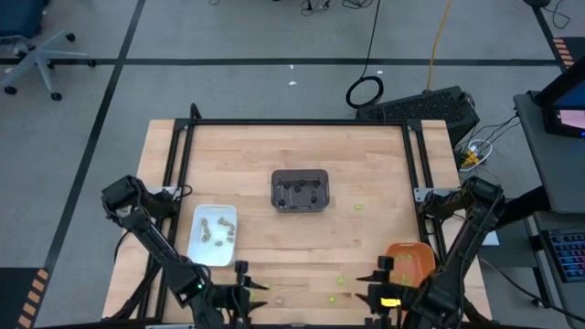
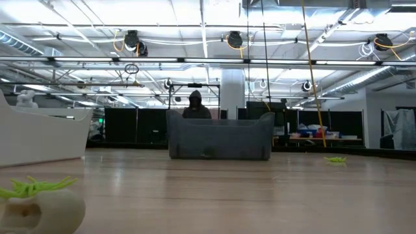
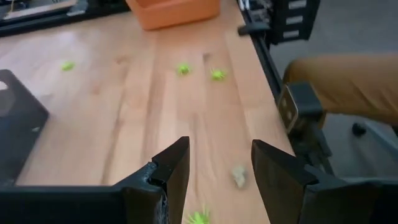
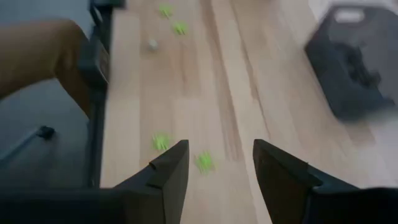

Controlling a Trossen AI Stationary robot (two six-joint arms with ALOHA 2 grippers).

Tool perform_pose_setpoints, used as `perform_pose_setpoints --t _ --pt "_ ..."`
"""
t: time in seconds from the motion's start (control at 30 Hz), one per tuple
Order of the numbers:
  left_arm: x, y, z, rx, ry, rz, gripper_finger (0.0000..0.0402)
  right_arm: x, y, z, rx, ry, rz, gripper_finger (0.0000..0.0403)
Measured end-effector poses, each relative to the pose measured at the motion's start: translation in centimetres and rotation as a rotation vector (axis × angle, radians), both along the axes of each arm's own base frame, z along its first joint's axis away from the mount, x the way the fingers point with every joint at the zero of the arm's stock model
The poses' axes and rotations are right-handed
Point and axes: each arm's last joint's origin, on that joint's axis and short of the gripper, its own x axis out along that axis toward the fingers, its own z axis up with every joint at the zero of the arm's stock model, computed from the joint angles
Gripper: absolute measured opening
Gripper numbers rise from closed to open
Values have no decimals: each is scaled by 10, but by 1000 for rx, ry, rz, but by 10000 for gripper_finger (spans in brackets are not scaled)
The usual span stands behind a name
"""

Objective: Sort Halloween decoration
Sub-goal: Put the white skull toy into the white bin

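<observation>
Both jaws released, empty; risk of nudging loose green trinkets (image 4: 205, 162) off bench (image 1: 366, 238) edge near orange tray (image 1: 411, 260).

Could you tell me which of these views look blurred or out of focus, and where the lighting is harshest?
Right wrist view: smeared throughout, the dark grey rectangular tray and lime-green trinkets soft-edged. Left wrist view: sharper, though the far orange tray is slightly soft. Low view: the nearest pale tan trinket is out of focus; ceiling lights glare brightly. High view: evenly lit.
</observation>
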Motion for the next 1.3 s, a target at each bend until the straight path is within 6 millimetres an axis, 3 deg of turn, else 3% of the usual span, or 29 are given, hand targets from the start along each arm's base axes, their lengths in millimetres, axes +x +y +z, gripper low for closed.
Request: perform_pose_setpoints --t 0.3,0.57,0.93,1.3 --pt "18 -17 -25 1 66 -13 170 20 2 -7 -8 -63 84 167" --pt "38 -10 -50 -35 148 4 170 24 -3 -17 -26 -53 79 167" --pt "52 -5 -78 -60 229 -9 170 24 -4 -18 -32 -51 82 167" --pt "53 -5 -79 -40 219 -30 170 24 -4 -18 -32 -52 82 167"
